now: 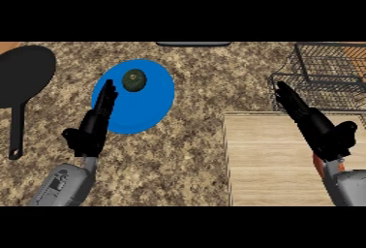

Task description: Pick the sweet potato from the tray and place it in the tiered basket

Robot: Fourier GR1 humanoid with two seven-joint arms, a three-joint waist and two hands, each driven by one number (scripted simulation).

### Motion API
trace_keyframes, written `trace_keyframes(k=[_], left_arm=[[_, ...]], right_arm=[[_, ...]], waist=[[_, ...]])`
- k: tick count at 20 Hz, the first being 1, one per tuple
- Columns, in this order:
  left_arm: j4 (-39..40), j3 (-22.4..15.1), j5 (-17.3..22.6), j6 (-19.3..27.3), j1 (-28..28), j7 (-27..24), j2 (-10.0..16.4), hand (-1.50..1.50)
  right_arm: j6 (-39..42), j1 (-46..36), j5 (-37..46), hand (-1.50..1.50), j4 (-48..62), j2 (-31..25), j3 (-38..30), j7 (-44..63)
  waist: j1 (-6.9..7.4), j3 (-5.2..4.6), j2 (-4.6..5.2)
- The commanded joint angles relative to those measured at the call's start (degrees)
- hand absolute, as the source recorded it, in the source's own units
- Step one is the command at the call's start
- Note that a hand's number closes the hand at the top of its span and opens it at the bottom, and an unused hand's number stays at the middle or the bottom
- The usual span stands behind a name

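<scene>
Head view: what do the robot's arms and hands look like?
The left hand and right hand are black, with slim fingers and a thumb. Each joins a rounded grey forearm; the right wrist partly hides an orange-red item, the left forearm shows small dark markings.

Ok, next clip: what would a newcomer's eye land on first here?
The bright blue plate left of centre, carrying a small dark green item, stands out against the speckled counter. Two black hands point up the view with straight fingers: the left hand at the plate's left edge, the right hand over the wooden board, toward the wire basket at upper right.
</scene>
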Motion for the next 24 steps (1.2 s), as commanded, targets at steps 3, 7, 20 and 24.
trace_keyframes(k=[3, 7, 20, 24], left_arm=[[-0.4, 2.7, -3.5, 1.6, 1.2, 3.8, 7.1, 0.00], [2.6, 3.7, -4.2, 3.5, 3.4, 4.3, 8.3, 0.00], [-4.7, 3.6, -7.3, 2.7, 7.3, 9.9, 13.1, 0.00], [-5.2, 3.9, -6.5, 1.3, 6.5, 10.7, 13.3, 0.00]], right_arm=[[0.7, 3.9, -9.4, 1.50, -0.4, -3.0, -12.2, 0.2], [-12.7, 2.1, -16.4, 1.50, -2.3, 3.1, -27.5, -7.1], [-2.5, 34.1, -7.5, -1.50, -14.8, -22.7, -32.0, 18.1], [7.8, 34.4, -10.0, -1.50, -17.7, -33.7, -32.8, 25.1]], waist=[[-0.25, 0.66, -1.92], [-8.80, 2.66, -5.83], [-0.99, 0.42, -1.94], [-0.54, 0.34, -1.81]])
